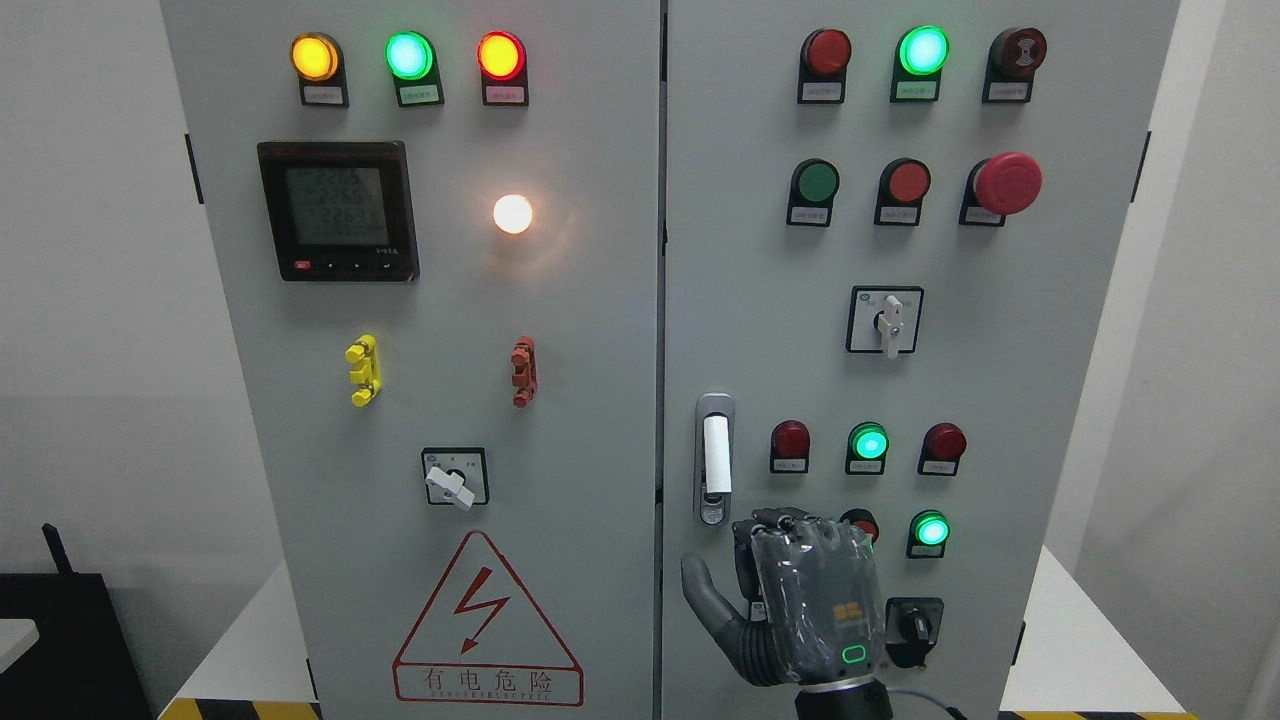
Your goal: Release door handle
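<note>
Facing a grey two-door electrical cabinet (600,400), the head view shows one robot hand (800,600) rising from the bottom edge right of the middle, so it is the right hand. Its back faces the camera, the thumb (705,595) stands out to the left and the fingers (775,530) are bent forward at the knuckles; they grip nothing. The door handle (714,458), a slim vertical silver fitting with a white grip, sits at the left edge of the right door, just above and slightly left of the hand and apart from it. The hand partly covers a red lamp (862,522) and stands beside a black rotary switch (914,628). Green, red and amber indicator lamps are lit on the left door. The left door carries a digital meter (338,210) and a triangular shock-warning sign (487,625). A red mushroom stop button (1006,184) is on the right door.
</note>
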`<action>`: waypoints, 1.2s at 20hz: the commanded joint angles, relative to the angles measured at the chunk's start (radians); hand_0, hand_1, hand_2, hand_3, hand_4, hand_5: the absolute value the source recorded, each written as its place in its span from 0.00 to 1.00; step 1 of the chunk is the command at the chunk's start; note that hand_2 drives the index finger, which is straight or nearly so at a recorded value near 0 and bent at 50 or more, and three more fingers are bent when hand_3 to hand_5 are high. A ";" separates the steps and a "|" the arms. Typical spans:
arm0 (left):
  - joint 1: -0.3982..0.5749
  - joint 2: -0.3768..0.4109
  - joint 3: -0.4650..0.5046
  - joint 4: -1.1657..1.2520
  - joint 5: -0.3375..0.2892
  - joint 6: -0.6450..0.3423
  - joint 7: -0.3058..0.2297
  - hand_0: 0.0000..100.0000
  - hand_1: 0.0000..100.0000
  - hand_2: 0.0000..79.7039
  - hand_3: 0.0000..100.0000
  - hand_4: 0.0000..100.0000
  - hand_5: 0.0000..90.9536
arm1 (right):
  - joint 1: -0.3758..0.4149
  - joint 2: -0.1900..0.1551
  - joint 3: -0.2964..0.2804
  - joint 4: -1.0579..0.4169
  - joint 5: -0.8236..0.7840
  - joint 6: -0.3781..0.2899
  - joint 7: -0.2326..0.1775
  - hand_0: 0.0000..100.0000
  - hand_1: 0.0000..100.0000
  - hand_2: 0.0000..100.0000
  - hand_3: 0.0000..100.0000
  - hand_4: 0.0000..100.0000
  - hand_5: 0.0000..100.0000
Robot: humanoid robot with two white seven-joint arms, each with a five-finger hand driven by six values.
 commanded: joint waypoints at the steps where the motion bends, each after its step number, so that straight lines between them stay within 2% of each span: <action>1: 0.000 0.000 0.000 -0.009 -0.028 -0.001 0.001 0.12 0.39 0.00 0.00 0.00 0.00 | -0.021 0.012 -0.018 -0.005 0.002 0.011 0.002 0.37 0.60 1.00 1.00 1.00 1.00; 3: 0.000 0.000 0.000 -0.009 -0.028 -0.001 0.001 0.12 0.39 0.00 0.00 0.00 0.00 | -0.022 0.012 -0.016 -0.005 0.002 0.012 0.002 0.37 0.60 1.00 1.00 1.00 1.00; 6: 0.000 0.000 0.000 -0.009 -0.028 -0.001 0.001 0.12 0.39 0.00 0.00 0.00 0.00 | -0.041 0.013 -0.018 -0.005 0.004 0.012 0.028 0.38 0.60 1.00 1.00 1.00 1.00; 11: 0.000 0.000 0.000 -0.009 -0.028 -0.001 0.001 0.12 0.39 0.00 0.00 0.00 0.00 | -0.061 0.012 -0.016 -0.003 0.004 0.028 0.044 0.38 0.59 1.00 1.00 1.00 1.00; 24: 0.000 0.000 0.000 -0.009 -0.028 -0.001 0.001 0.12 0.39 0.00 0.00 0.00 0.00 | -0.069 0.012 -0.004 -0.003 0.002 0.038 0.044 0.39 0.58 1.00 1.00 1.00 1.00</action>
